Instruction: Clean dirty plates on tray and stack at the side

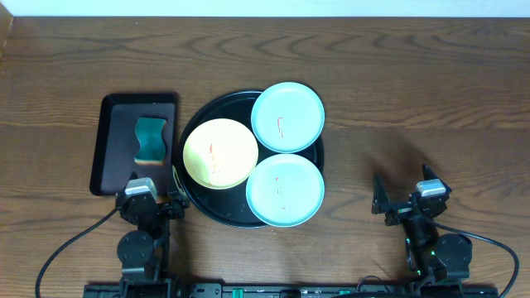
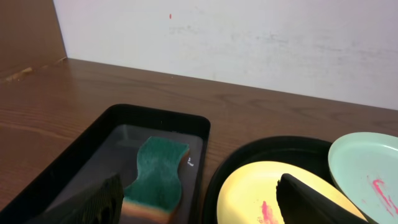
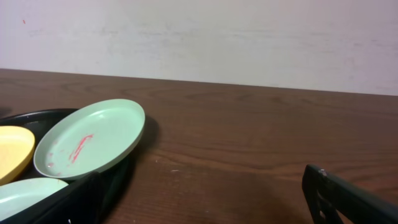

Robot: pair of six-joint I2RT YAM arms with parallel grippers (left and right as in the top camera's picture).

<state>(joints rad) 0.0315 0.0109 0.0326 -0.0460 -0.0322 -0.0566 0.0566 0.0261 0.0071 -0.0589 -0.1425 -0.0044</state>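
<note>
The large round black tray (image 1: 224, 101) holds three dirty plates. A pale yellow plate (image 1: 219, 153) lies at its left, one mint plate (image 1: 287, 117) at the top right, and another mint plate (image 1: 285, 189) at the bottom right. All three have small red smears. My left gripper (image 1: 151, 186) is open and empty near the table's front edge, left of the tray. In the left wrist view (image 2: 200, 190) its right finger overlaps the yellow plate (image 2: 261, 186). My right gripper (image 1: 403, 196) is open and empty, right of the tray. The right wrist view (image 3: 204, 186) shows the upper mint plate (image 3: 90, 140).
A smaller rectangular dark tray (image 1: 112, 157) at the left holds a teal sponge (image 1: 150, 139), also in the left wrist view (image 2: 154, 171). Bare wooden table (image 1: 414, 124) lies to the right of the round tray. A white wall is behind the table.
</note>
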